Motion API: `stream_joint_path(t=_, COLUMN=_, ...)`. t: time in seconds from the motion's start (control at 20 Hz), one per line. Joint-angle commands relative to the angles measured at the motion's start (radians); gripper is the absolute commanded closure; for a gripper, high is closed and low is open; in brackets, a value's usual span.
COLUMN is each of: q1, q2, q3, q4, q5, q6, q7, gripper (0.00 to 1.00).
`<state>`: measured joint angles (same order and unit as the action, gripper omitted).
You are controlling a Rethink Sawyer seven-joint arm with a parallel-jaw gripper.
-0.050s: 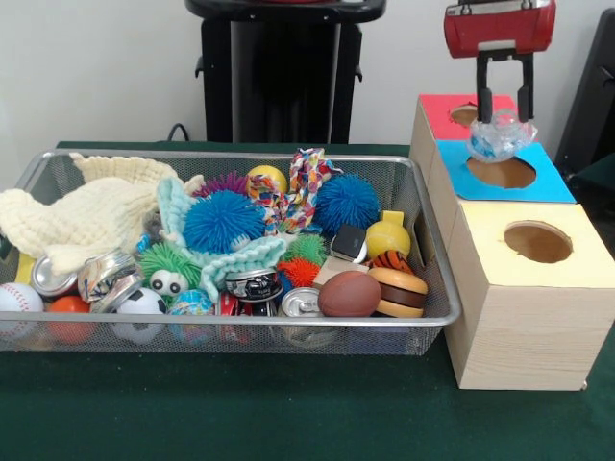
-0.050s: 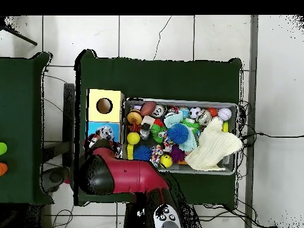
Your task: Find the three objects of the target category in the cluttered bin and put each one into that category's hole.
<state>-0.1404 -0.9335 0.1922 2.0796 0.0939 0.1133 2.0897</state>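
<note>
Mid-task, one drop apparently in hand. Gripper point(image 1: 502, 113) clenched on a crumpled clear plastic bottle point(image 1: 500, 137), hanging directly above the blue hole point(image 1: 501, 173) of the box row point(image 1: 524, 317) — bottle just over the opening, not yet inside. Looks ready for release; a small descent or plain let-go probably enough, judging by alignment. Slight risk: the crushed bottle looks about as wide as the hole and could catch on the rim.

In the overhead view the same bottle point(image 2: 105, 132) sits over the blue top, partly hidden by the arm point(image 2: 124, 176); fingers not readable there.

How many already deposited — cannot tell, hole interiors dark. Red hole point(image 1: 465, 114) and yellow hole point(image 1: 537, 241) show nothing inside.

Wire bin point(image 1: 423, 250) well apart from the gripper, across on the other side of the boxes, packed full: spiky blue balls point(image 1: 222, 220), cream cloth point(image 1: 86, 216), crushed cans point(image 1: 254, 284), football point(image 1: 349, 293), soccer ball point(image 1: 141, 305), baseball point(image 1: 17, 300), toy burger point(image 1: 399, 291). No further plastic bottle clearly visible among the clutter — more may be buried. Remaining work likely more digging after this drop.
</note>
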Motion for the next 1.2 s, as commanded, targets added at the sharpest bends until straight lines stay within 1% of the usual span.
stream_joint_path(t=0.05, q1=-0.041, q2=0.042, q3=0.043, q4=-0.014, q5=0.008, q6=0.021, q7=0.116, gripper=0.0)
stream_joint_path(t=0.2, q1=-0.063, q2=0.039, q3=0.074, q4=0.006, q5=0.023, q6=0.024, q7=0.128, gripper=0.0)
stream_joint_path(t=0.25, q1=-0.063, q2=0.036, q3=0.074, q4=0.001, q5=0.013, q6=0.041, q7=0.109, gripper=0.0)
stream_joint_path(t=0.35, q1=-0.07, q2=0.031, q3=0.087, q4=0.004, q5=0.025, q6=0.049, q7=0.117, gripper=0.0)
stream_joint_path(t=0.6, q1=-0.073, q2=0.03, q3=0.096, q4=-0.003, q5=0.024, q6=0.055, q7=0.115, gripper=0.0)
stream_joint_path(t=1.1, q1=-0.065, q2=0.029, q3=0.086, q4=-0.016, q5=0.012, q6=0.072, q7=0.1, gripper=0.0)
stream_joint_path(t=1.2, q1=-0.058, q2=0.023, q3=0.064, q4=-0.036, q5=-0.008, q6=0.115, q7=0.066, gripper=0.0)
